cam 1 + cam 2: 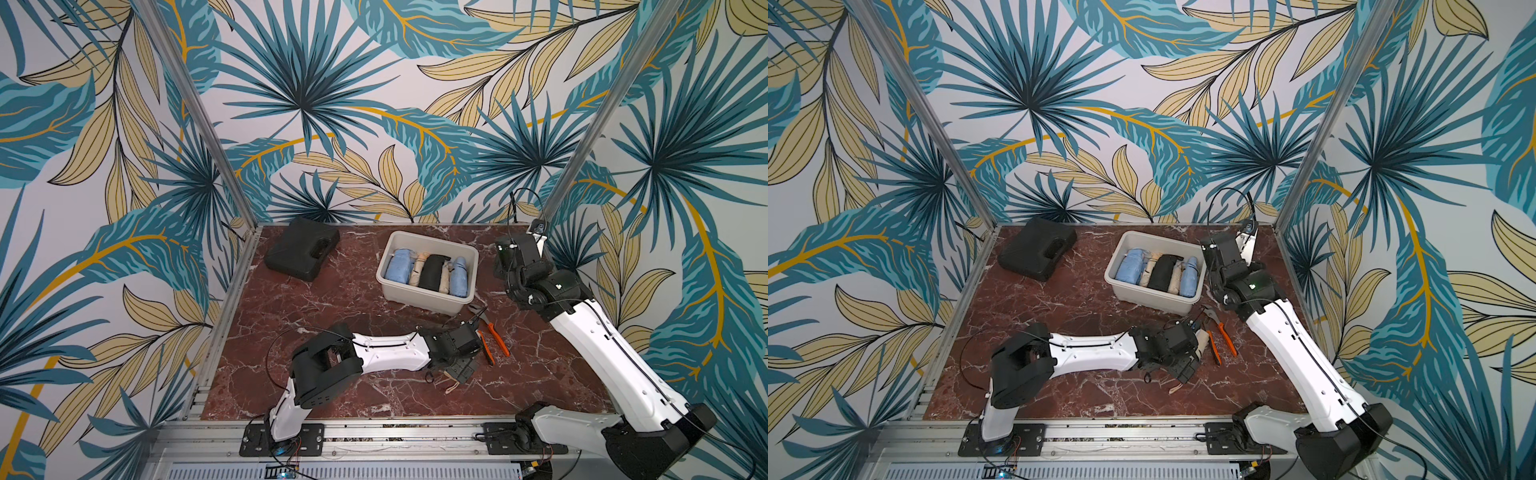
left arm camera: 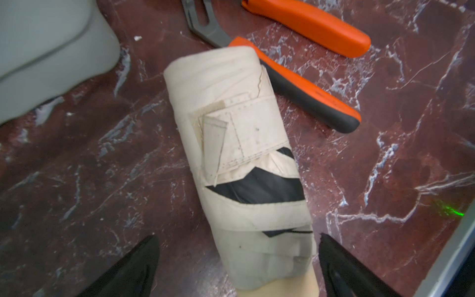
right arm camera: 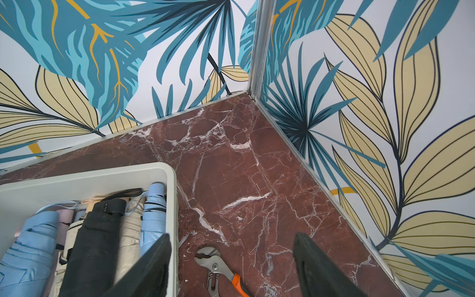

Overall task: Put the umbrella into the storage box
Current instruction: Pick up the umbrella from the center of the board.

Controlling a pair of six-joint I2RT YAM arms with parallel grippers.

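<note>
Nearly finished: storage box (image 1: 415,301) holds several folded umbrellas (image 1: 432,270); cream umbrella (image 2: 239,159) lies on table (image 1: 332,291), near side of box, between left gripper (image 2: 237,237) jaws spread wide, not yet gripped. Right gripper (image 3: 231,234) parted, empty.

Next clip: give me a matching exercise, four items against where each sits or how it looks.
Things:
1 cream umbrella
2 pliers
3 black case
4 storage box

Descriptions:
A holds folded umbrellas
B orange handles
C inside the open left gripper
D far left corner of the table

Pairs: 1-C, 2-B, 3-D, 4-A
</note>
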